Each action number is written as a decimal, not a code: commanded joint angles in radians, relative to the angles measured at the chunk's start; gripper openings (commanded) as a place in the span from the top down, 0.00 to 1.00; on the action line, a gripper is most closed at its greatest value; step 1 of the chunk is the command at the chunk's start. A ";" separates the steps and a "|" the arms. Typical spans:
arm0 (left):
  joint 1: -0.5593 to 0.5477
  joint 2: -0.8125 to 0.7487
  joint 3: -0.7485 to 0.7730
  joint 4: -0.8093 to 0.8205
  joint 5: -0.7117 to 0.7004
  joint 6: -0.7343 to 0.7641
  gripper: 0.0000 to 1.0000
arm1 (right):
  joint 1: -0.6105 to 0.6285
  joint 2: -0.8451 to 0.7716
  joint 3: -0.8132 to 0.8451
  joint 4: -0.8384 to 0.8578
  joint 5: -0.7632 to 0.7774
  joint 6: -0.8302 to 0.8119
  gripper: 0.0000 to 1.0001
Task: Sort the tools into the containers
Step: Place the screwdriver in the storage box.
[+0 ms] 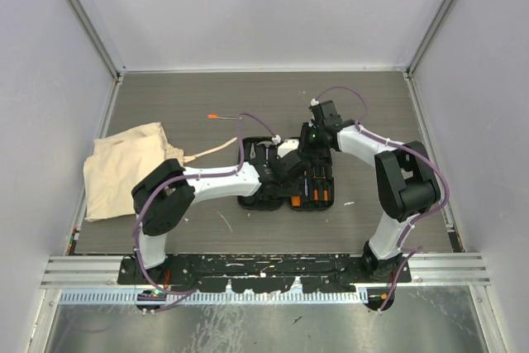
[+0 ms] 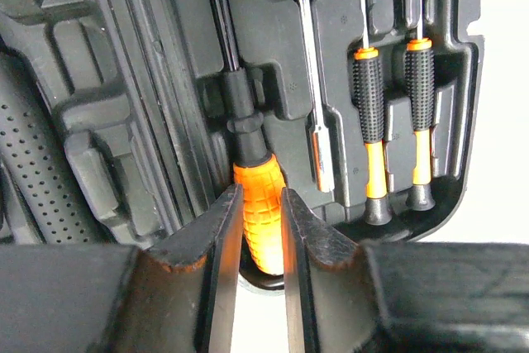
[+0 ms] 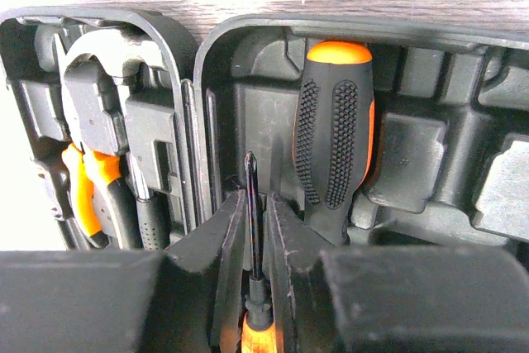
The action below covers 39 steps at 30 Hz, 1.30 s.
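The black tool case (image 1: 266,200) lies open mid-table, and both grippers are over it. My left gripper (image 2: 260,197) is closing on the orange handle end of a screwdriver (image 2: 256,204) whose black collar sits in a moulded slot. My right gripper (image 3: 256,202) is partly open around the shaft of the same screwdriver (image 3: 252,204), tip pointing away over the case. A big black-and-orange screwdriver (image 3: 335,130), orange pliers (image 3: 83,188) and the hammer head (image 3: 103,64) sit in slots. Two thin drivers (image 2: 369,113) sit in slots at the right. A thin orange-tipped driver (image 1: 216,117) lies on the table.
The beige cloth bag (image 1: 124,167) lies at the left, its cord running toward the case. A thin pale stick (image 1: 225,221) lies in front of the case. Grey walls close in the table on three sides.
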<state>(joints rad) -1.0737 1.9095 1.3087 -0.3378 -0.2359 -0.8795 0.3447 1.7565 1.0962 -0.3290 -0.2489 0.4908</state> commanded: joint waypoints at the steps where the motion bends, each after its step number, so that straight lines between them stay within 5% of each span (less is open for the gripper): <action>1: -0.016 -0.013 0.034 -0.048 -0.016 -0.010 0.74 | -0.006 -0.011 0.039 0.019 -0.006 -0.019 0.77; 26: -0.023 0.010 -0.121 0.013 0.029 -0.068 0.83 | -0.006 0.019 0.009 0.013 0.006 -0.028 0.85; 39: -0.023 0.008 -0.102 -0.009 0.024 -0.053 0.84 | -0.011 -0.012 0.076 0.040 0.029 -0.015 0.82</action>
<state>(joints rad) -1.0847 1.8797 1.2339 -0.2691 -0.2474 -0.9348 0.3397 1.7851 1.1034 -0.3294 -0.2413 0.4732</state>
